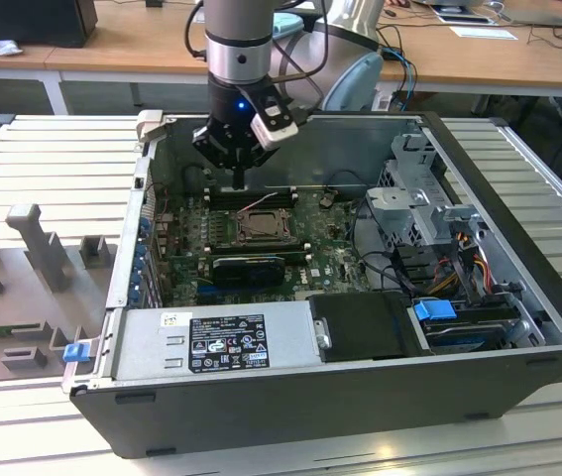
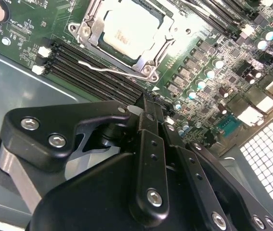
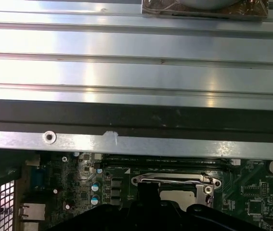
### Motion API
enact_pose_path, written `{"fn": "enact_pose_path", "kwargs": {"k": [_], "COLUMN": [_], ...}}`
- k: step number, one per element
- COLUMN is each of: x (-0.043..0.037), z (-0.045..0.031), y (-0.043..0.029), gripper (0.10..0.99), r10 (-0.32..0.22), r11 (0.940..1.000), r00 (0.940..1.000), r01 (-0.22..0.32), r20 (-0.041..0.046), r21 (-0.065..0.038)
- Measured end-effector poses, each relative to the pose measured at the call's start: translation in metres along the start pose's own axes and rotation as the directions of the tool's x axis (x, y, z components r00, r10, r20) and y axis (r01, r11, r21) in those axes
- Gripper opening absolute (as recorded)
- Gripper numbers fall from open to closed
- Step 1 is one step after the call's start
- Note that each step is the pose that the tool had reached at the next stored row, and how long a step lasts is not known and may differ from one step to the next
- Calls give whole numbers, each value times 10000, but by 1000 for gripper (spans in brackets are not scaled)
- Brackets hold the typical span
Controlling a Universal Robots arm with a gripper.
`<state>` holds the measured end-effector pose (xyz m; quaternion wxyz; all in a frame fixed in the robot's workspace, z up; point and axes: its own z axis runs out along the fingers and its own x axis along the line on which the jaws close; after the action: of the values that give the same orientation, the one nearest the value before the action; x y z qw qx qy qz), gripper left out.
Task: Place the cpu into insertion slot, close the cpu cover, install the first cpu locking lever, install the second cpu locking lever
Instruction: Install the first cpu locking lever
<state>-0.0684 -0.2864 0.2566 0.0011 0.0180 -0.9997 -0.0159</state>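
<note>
The open case [image 1: 518, 327] lies on a ribbed table [image 1: 53, 159]; its white sticker's print is too small to read. The gripper [image 1: 239, 178] hangs over the memory slots [image 2: 93, 72], jaws pressed together, empty. The pale cpu [image 2: 129, 33] sits in the slot [image 1: 261, 228], cover [image 2: 148, 62] down around it

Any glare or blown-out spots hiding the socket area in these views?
First wrist view: strong glare on the ribbed metal panel, while the cpu sits dim below it. Second wrist view: the cpu face is nearly washed out, and the pincer body looms dark in front. Exterior view: even lighting.
</note>
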Motion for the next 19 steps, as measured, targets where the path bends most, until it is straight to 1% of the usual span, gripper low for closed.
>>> {"fn": "enact_pose_path", "kwargs": {"k": [19], "x": [-56], "z": [0], "y": [-2], "gripper": [106], "r10": [1], "r11": [10000], "r00": [10000], "r01": [-1], "r20": [0], "r21": [0]}}
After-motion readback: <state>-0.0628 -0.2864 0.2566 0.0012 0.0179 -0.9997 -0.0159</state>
